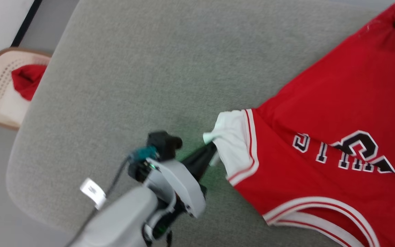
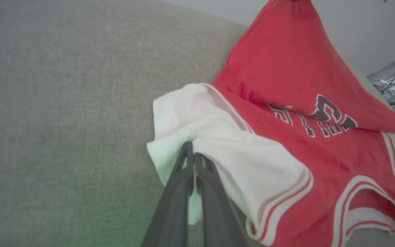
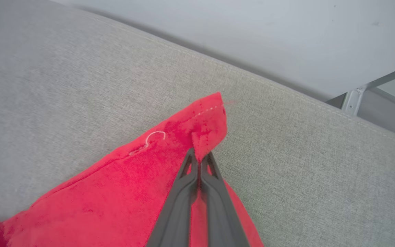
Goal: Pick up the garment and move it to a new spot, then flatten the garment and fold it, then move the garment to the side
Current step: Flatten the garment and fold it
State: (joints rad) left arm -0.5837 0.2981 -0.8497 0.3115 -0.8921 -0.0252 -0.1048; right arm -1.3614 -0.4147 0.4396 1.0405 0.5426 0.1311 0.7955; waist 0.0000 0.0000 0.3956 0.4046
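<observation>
1. Nearest, at the lower left of the head view, the left arm's pale forearm reaches up and right to the left pincer.
2. Its dark fingers are clenched on the edge of the garment's white sleeve, and a fold of white cloth is squeezed between them.
3. At the far left, a beige perforated basket stands on the floor beside the tabletop and holds a plain red cloth.
4. The grey fabric-covered tabletop has a rounded corner near the left arm.
5. The garment lies on the right part of the tabletop, with the white sleeve pointing left toward the left pincer.
6. Black lettering with white outlines shows on the red body, and the red-and-white striped collar lies at the near right.
7. In the left wrist view, the red body rises to a peak at its far end.
8. At the far right, the right pincer is clenched on a red hem corner, which stands up from the tabletop.
9. A loose white thread curls just left of that corner.
</observation>
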